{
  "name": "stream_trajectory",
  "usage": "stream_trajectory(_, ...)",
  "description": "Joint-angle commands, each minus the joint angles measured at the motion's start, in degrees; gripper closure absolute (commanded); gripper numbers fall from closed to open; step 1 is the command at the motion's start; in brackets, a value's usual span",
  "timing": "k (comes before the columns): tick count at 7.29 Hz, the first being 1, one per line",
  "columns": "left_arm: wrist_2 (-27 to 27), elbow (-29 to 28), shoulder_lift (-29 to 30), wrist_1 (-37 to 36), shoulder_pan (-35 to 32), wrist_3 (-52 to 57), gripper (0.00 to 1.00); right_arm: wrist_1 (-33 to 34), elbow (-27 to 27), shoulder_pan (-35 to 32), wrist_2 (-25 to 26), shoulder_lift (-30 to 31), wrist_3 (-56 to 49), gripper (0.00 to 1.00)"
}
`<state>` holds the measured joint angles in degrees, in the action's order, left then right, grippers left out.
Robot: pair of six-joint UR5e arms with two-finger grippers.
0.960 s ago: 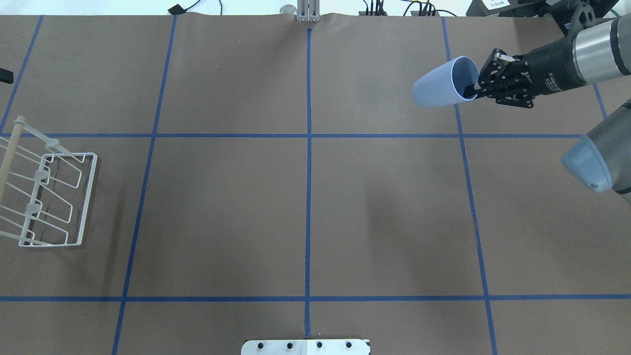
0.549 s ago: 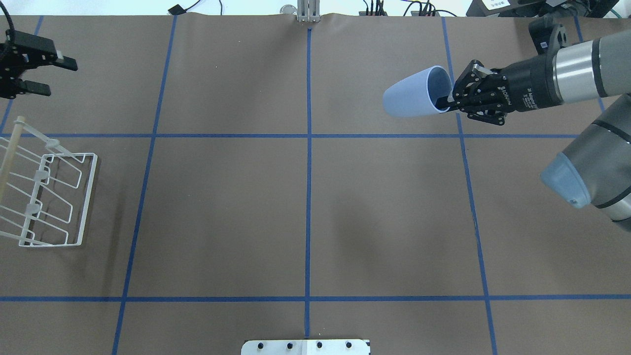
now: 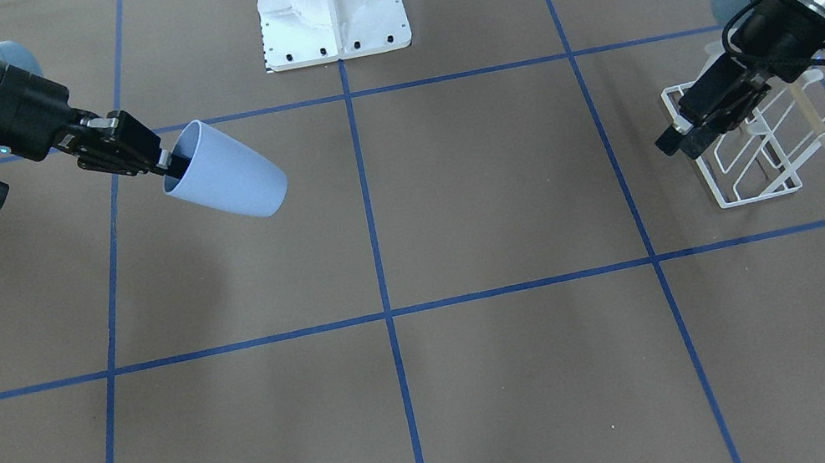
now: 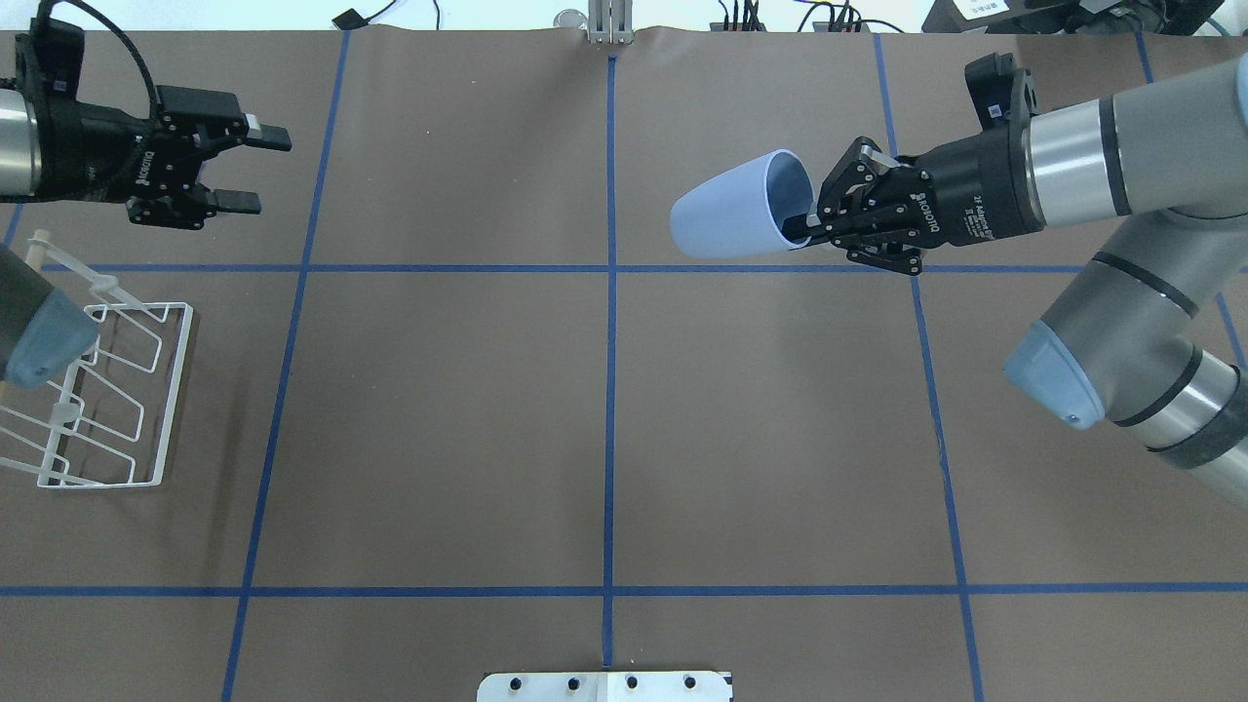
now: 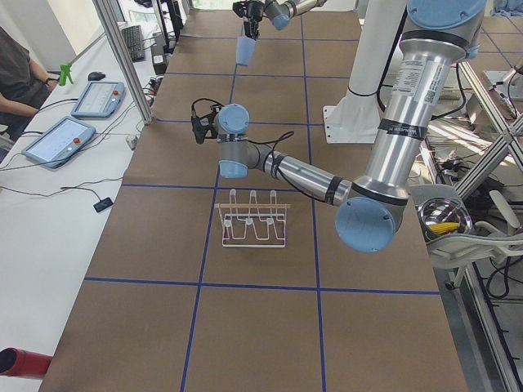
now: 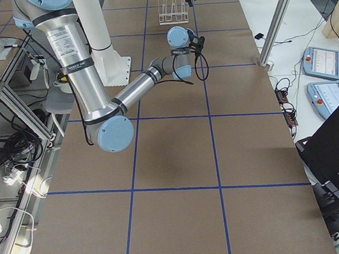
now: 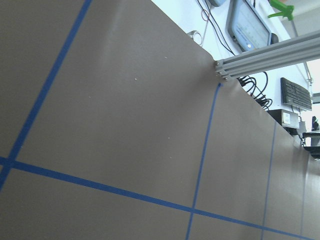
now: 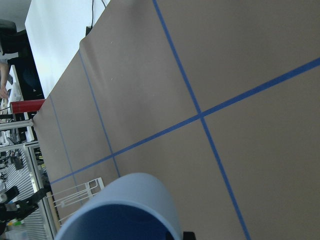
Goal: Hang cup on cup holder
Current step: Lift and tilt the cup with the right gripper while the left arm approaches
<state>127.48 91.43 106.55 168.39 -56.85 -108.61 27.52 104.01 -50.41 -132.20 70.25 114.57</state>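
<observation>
The light blue cup [image 4: 726,219] hangs tilted in the air over the far right half of the table, its mouth towards my right gripper [image 4: 805,222]. That gripper is shut on the cup's rim, one finger inside. The cup also shows in the front view [image 3: 234,185] and the right wrist view [image 8: 125,210]. The white wire cup holder [image 4: 172,390] stands on the left part of the table, also seen from the front [image 3: 754,197]. My left gripper [image 4: 261,174] is open and empty, above the table just beyond the holder.
The white robot pedestal [image 3: 329,0] stands at the near middle edge. An aluminium post [image 4: 609,24] rises at the far edge. Blue tape lines grid the brown table. Operators' tablets [image 5: 82,114] lie beyond the far edge.
My right gripper has carried the cup leftwards towards the table's centre line. My left arm has come in from the left and moved right, its gripper open.
</observation>
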Motion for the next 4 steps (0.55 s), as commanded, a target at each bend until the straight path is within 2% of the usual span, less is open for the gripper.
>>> stream_trajectory(1, -1.27, -1.17, 5.22, 5.28, 4.45, -10.95, 0.03, -7.35, -0.04, 2.06, 0.10, -0.99, 6.34, 1.00)
stream_trajectory(2, -1.27, -0.82, 5.94, 7.63, 5.68, -14.84, 0.03, -11.57, -0.04, 2.42, 0.27, -1.08, 9.32, 1.00)
stream_trajectory(4, -1.44, -1.25, 7.43, 17.28, 10.24, -22.05, 0.02, -15.03, -0.04, 3.21, 0.62, -1.87, 11.73, 1.00)
